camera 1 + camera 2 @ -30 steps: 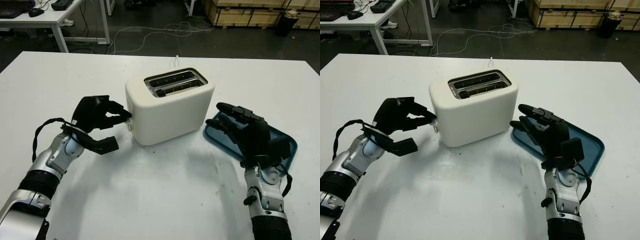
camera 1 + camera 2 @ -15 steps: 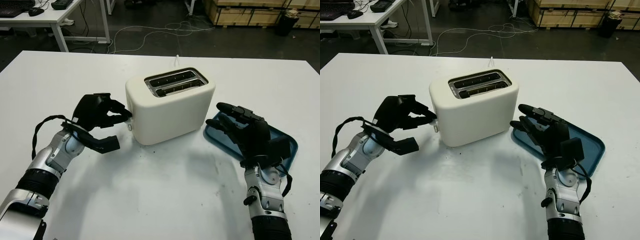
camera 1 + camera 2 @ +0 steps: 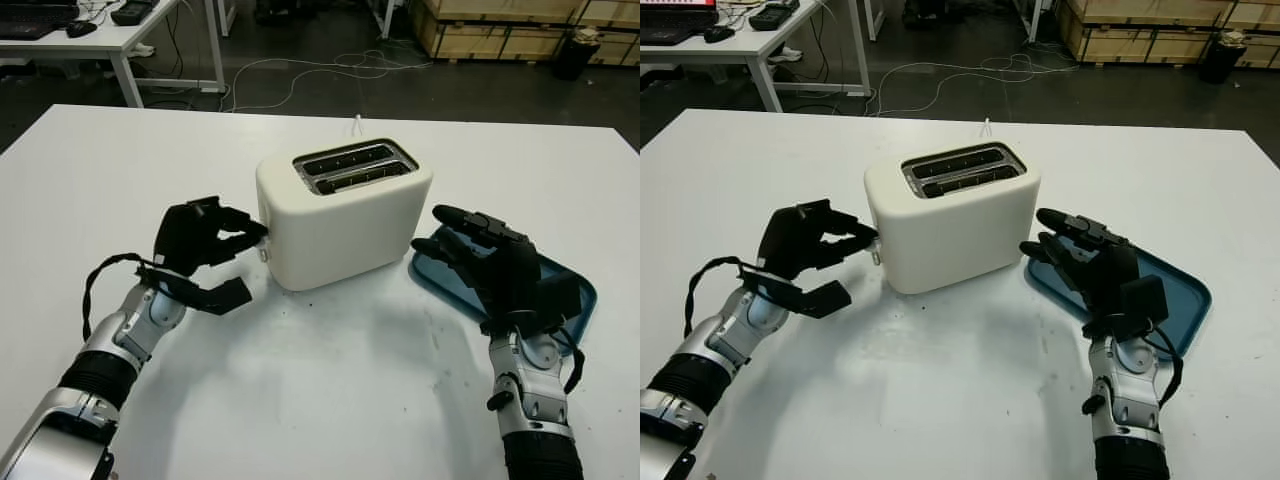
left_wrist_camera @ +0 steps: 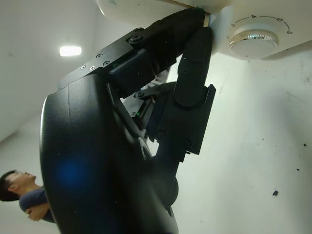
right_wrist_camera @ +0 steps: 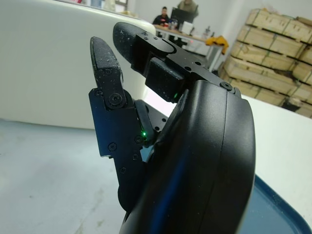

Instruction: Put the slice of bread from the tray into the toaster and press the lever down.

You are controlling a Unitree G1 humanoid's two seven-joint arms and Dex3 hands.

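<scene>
A white toaster (image 3: 345, 215) stands mid-worktop (image 3: 320, 400), its two top slots dark, with no bread visible in them or on the tray; whether a slice sits down inside a slot cannot be told. The toaster looks hard-shelled, smooth and light enough to slide if pushed sideways, so the lever on its narrow end is likely best pressed straight down. The left hand (image 3: 205, 240) is at that end, fingers (image 4: 192, 68) curled with tips against the casing just above the browning dial (image 4: 257, 41); the lever's white tab shows beside them. The right hand (image 3: 1090, 262) hovers open and holding nothing above the near end of the blue tray (image 3: 1175, 300), just beside the toaster. Count: one toaster, two slots, one dial, one tray, two robot hands. A person (image 4: 24, 195) sits in the background.
</scene>
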